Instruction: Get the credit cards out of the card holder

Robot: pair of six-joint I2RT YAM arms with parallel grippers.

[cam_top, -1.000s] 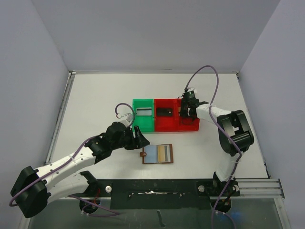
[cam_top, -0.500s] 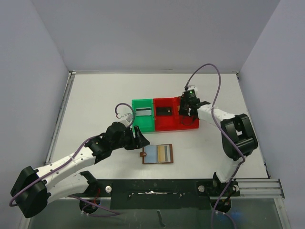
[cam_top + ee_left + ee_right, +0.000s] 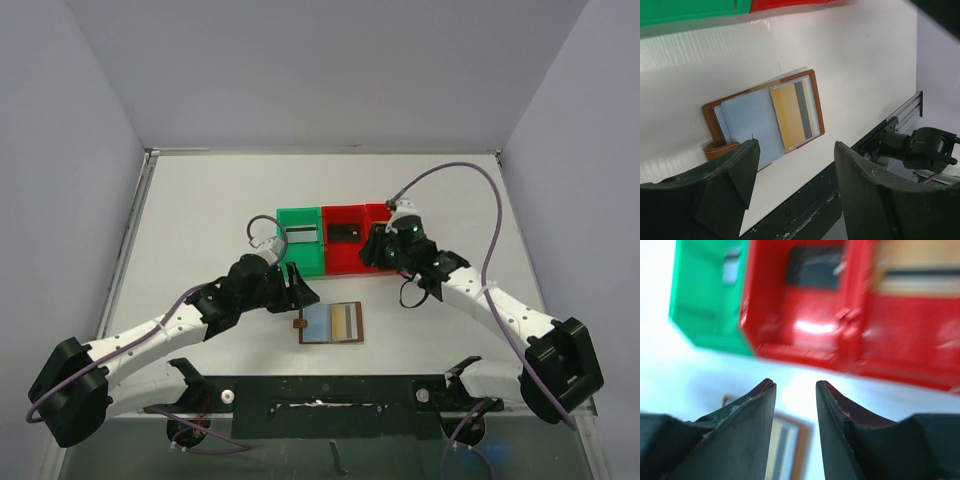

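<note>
Tabletop (image 3: 200, 220) bears card holder (image 3: 332, 323) near left tool (image 3: 303, 291).

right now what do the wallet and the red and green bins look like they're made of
Card holder: probably leather or a leather-look material, brown and matte, with a soft looped tab; its pale blue inner panel looks smooth, maybe plastic. Green bin and red bin: hard moulded plastic, glossy; the red one throws bright glare in the right wrist view.
</note>
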